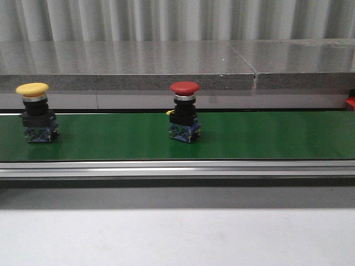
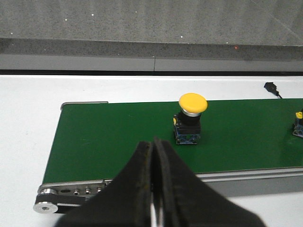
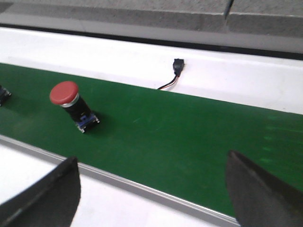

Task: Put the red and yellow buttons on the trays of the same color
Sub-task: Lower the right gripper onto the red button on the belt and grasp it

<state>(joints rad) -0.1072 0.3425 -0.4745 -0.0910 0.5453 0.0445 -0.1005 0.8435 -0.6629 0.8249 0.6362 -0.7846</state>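
A yellow button (image 1: 33, 111) stands upright on the green belt (image 1: 266, 136) at the left, and a red button (image 1: 184, 111) stands near the belt's middle. Neither gripper shows in the front view. In the left wrist view my left gripper (image 2: 153, 144) is shut with nothing in it, hovering short of the yellow button (image 2: 191, 117), over the belt's near edge. In the right wrist view my right gripper (image 3: 151, 163) is open wide and empty above the belt's near rail, with the red button (image 3: 71, 104) off to one side. The trays are out of view.
The belt's aluminium rail (image 1: 177, 168) runs along its near side, with white tabletop (image 1: 177, 238) in front. A grey stone ledge (image 1: 127, 66) runs behind the belt. A small black connector with a cable (image 3: 176, 68) lies on the white surface beyond the belt.
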